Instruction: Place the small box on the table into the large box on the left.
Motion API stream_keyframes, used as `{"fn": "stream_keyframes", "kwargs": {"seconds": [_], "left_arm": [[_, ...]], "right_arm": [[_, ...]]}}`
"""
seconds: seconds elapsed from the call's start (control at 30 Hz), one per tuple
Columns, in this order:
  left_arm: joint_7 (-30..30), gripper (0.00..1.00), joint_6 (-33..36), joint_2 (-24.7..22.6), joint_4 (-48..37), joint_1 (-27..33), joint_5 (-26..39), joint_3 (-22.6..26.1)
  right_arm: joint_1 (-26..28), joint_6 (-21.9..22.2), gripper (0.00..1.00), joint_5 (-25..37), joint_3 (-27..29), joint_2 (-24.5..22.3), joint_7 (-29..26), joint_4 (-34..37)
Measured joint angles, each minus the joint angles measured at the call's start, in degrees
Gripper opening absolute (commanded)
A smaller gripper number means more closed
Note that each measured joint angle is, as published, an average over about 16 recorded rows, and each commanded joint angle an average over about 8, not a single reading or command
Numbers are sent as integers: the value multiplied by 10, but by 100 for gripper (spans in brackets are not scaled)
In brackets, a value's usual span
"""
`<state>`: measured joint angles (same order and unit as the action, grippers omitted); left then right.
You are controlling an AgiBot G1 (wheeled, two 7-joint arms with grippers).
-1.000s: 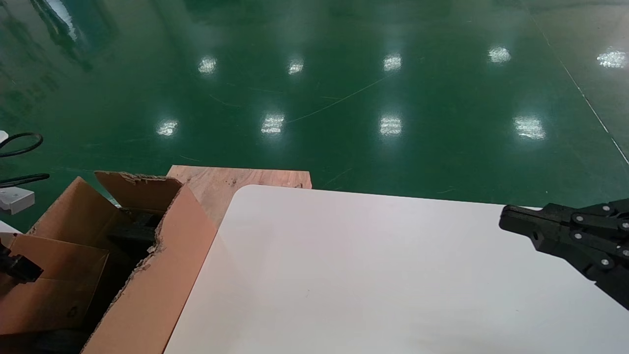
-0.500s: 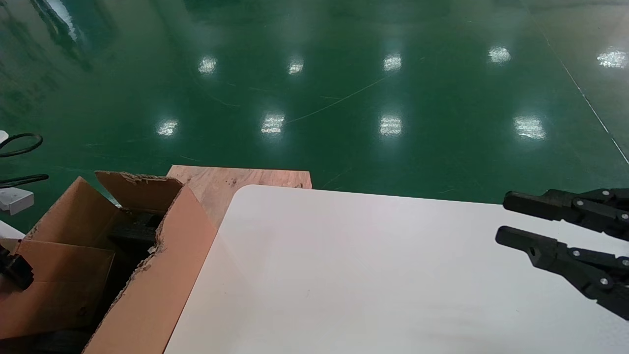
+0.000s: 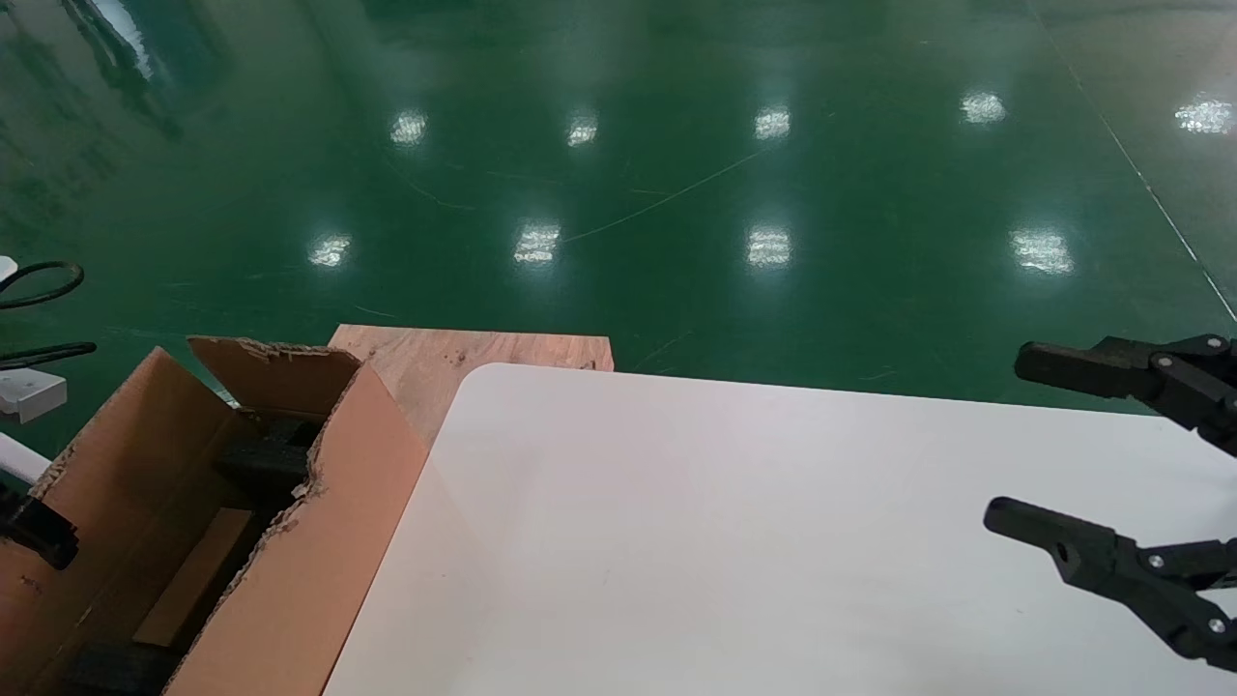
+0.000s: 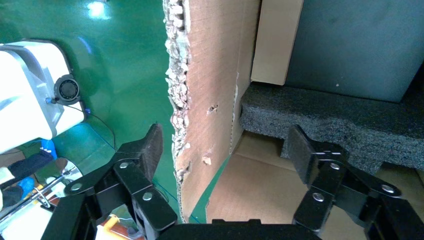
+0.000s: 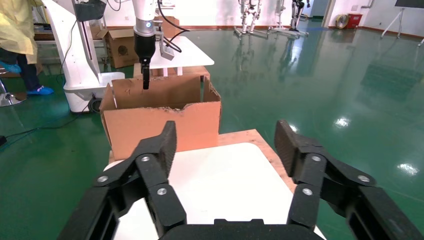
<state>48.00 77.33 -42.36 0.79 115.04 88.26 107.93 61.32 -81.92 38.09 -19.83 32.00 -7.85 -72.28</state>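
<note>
The small light-brown cardboard box (image 3: 193, 578) seems to lie inside the big ragged-edged brown carton (image 3: 290, 541); my left gripper (image 4: 225, 150) straddles its wall, spread, my right gripper (image 3: 1005, 440) spread over the white table (image 3: 725, 541).

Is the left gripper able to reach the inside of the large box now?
Probably yes: the open left gripper straddles the ragged wall of the large box, one finger already inside, nothing blocking.
</note>
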Motion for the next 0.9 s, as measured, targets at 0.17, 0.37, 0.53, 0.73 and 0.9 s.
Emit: {"fn": "stream_keyframes", "kwargs": {"seconds": [0.17, 0.37, 0.53, 0.73, 0.9], "left_arm": [[-18, 100, 4, 1, 25, 16, -27, -19], [-42, 100, 46, 9, 87, 47, -75, -48], [-47, 100, 90, 26, 173, 71, -116, -68], [-27, 100, 128, 54, 298, 91, -155, -78], [-10, 100, 130, 73, 379, 95, -176, -81]], "right_arm": [[0, 0, 100, 0, 0, 0, 0, 0], [0, 0, 100, 0, 0, 0, 0, 0], [0, 0, 100, 0, 0, 0, 0, 0], [0, 0, 100, 0, 0, 0, 0, 0], [0, 0, 100, 0, 0, 0, 0, 0]]}}
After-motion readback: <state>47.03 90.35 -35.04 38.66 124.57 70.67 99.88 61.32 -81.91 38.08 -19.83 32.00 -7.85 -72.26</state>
